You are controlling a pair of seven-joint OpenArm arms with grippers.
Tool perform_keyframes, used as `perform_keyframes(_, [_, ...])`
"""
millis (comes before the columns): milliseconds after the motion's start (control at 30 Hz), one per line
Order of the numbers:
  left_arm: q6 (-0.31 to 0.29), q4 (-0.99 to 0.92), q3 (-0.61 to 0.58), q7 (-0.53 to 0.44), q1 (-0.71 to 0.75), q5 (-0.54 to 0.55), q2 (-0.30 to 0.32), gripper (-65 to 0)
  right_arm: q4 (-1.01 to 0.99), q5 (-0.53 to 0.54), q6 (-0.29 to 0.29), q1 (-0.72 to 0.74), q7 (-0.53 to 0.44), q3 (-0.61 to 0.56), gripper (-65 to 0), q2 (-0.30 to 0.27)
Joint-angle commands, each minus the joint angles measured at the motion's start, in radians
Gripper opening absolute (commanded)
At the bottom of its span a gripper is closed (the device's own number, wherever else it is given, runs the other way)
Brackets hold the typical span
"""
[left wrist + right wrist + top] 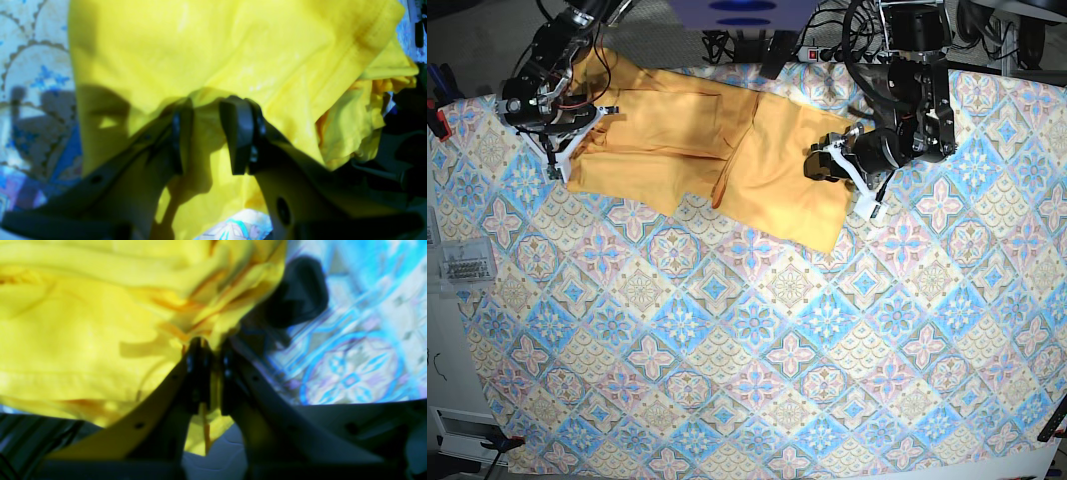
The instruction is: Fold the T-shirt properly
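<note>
left end effector (213, 133) is hovering over the t-shirt (233, 56) w/ nothing btwn its dark pads, jaws standing partway apart w/ yellow fabric visible beneath the gap; in the left wrist view the cloth is lying below both fingers, w/ a stitched hem running diagonally at upper right. in the base view this left end effector (832, 160) is sitting at the shirt's edge on that view's right side, arm reaching in from the top right. right end effector (209, 373) is clenched nearly all the way, pinching a thin strip of yellow fabric that is hanging down btwn the pads; the right wrist view is blurry, but crumpled folds are piling up above & to the left of the jaws. in the base view the right end effector (552, 150) is sitting at the shirt's opposite edge, on that view's left, w/ cables trailing along its arm. the t-shirt (707, 150) is lying spread across the far part of the counter, mostly flat w/ creases & a folded-over seam near its middle, lower corner pointing toward the cam. it is resting on a tile-patterned cloth (757, 340) in blue & pink that is covering the counter (447, 420). a small clear box (462, 265) is sitting just off the cloth's edge on the view's left. a power strip (812, 48) & tangled cables are lying beyond the far edge.
</note>
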State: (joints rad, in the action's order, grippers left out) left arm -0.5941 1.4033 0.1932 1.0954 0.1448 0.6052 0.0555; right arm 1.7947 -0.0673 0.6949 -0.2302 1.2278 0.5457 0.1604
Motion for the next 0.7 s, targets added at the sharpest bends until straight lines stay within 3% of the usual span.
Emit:
perform_keyframes(0, [0.0, 0.011, -0.001, -0.011, -0.011, 0.019, 0.0, -46.5, 0.026, 0.013, 0.003, 0.007, 0.007, -0.028, -64.5, -0.003])
perform_keyframes(233, [0.0, 0.011, -0.001, -0.011, -0.012, 0.019, 0.0, -46.5, 0.055, 0.013, 0.003, 0.007, 0.022, -0.12, -64.5, -0.003])
perform_keyframes(433, [0.0, 0.011, -0.001, -0.011, -0.011, 0.019, 0.0, -46.5, 0.052, 0.007, 0.003, 0.015, 0.016, -0.059, -63.5, -0.003])
perform_keyframes(667, [0.0, 0.011, -0.001, -0.011, -0.012, 0.012, 0.0, -46.5, 0.052, 0.007, 0.003, 0.009, 0.023, 0.113, -46.4, -0.003])
